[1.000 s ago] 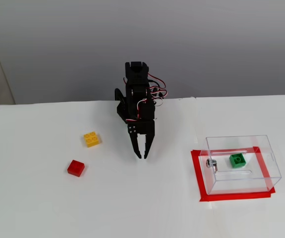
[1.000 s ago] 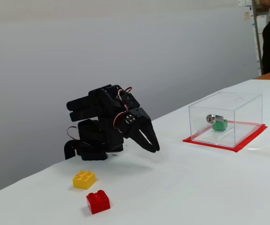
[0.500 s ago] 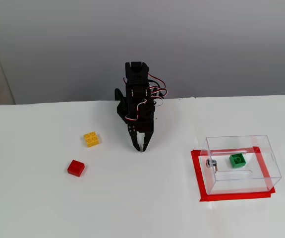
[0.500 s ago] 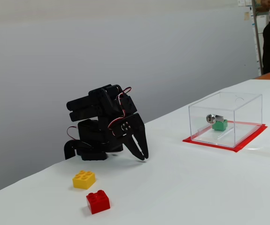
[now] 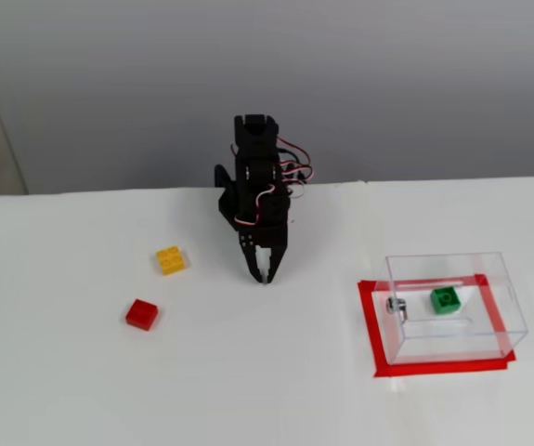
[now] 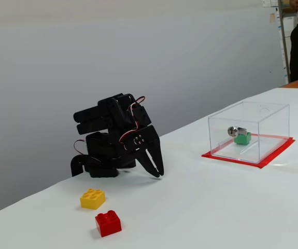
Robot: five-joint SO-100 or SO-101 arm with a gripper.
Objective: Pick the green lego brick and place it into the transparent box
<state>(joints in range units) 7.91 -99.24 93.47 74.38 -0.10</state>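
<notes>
White tabletop under a plain grey wall, lit evenly, seen in both fixed views.

Green lego brick (image 5: 446,300) lying flat inside the transparent box (image 5: 494,269), hollow underside up, close to the small metal knob (image 5: 396,306) on the box wall; brick (image 6: 242,138) visible through the clear wall and resting on the floor of the box (image 6: 265,111) in the lower-angle fixed view. Box seated on a red taped rectangle (image 5: 371,327) near the right edge of the tabletop as the higher fixed view shows it.

Well apart from it, near the back edge and about midway along it, black arm folded low with gripper (image 5: 265,277) pointing down toward the white surface, fingertips drawn together or nearly so and holding nothing; same gripper (image 6: 156,171) just above the tabletop in the lower-angle fixed view. Brick lying to the right of the jaws and nearer the front edge in the higher fixed view, square in outline, so no long axis to speak of.

Yellow brick (image 5: 170,259) and red brick (image 5: 141,314) loose on the left half of the tabletop, untouched.

Task judged done: brick in the box, arm parked, no further reach apparently called for.
</notes>
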